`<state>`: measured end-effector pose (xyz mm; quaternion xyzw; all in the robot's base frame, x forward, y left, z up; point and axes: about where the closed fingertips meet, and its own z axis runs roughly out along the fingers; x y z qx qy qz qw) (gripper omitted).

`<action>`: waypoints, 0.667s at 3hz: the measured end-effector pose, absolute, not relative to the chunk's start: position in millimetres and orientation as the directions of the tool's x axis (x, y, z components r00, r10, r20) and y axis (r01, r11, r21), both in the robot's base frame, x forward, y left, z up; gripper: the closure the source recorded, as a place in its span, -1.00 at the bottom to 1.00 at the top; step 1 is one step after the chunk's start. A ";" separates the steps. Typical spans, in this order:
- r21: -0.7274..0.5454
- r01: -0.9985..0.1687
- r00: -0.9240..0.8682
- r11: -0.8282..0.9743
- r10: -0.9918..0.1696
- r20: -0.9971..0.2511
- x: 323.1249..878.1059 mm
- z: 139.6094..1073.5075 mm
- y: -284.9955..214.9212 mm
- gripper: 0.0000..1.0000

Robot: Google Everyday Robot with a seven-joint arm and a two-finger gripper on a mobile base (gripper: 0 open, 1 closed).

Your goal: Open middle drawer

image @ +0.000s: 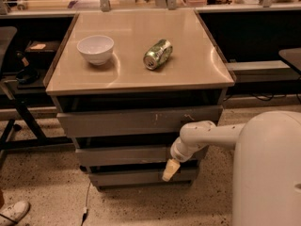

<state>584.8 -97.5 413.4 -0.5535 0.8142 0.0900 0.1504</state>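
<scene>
This looks like a robot lab or office workspace. A speckled hard floor (42, 192) fills the bottom of the frame, a grey drawer cabinet (136, 121) stands in the centre, and cluttered benches (244, 7) run along the top edge. The robot's gripper (170, 169) hangs low centre, in front of the cabinet's lower fronts.

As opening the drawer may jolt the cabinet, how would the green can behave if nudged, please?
The can lies on its side on the glossy top, so it would probably roll. As a drink can, probably light. The gripper hangs just below the middle drawer.
</scene>
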 end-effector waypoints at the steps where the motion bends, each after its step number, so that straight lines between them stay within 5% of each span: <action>1: -0.014 -0.944 -0.308 0.330 -0.895 -0.323 575.3 402.1 -96.5 -1.00; 2: -0.004 -0.947 -0.303 0.321 -0.898 -0.319 570.6 402.4 -96.3 -1.00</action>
